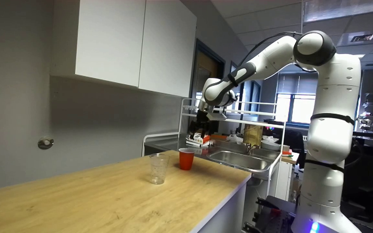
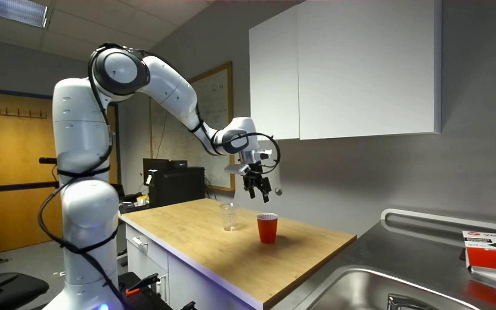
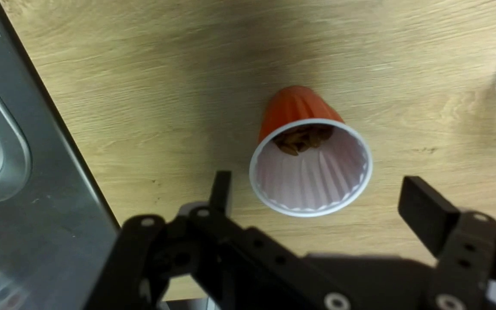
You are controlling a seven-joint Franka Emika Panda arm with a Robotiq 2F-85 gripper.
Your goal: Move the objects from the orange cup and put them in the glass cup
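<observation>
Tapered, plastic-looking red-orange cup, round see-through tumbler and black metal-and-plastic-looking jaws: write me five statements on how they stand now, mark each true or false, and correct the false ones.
1. The tapered, plastic-looking red-orange cup stands upright on the flat, wood-grain counter. True.
2. The black jaws are shut on the red-orange cup. False: they stand open above the counter, apart from it.
3. Small brown pieces lie inside the red-orange cup. True.
4. The round, clear, glass or plastic tumbler stands apart from the red-orange cup. True.
5. The wrist view shows the whole tumbler. False: only part of it shows, at the right edge.
</observation>
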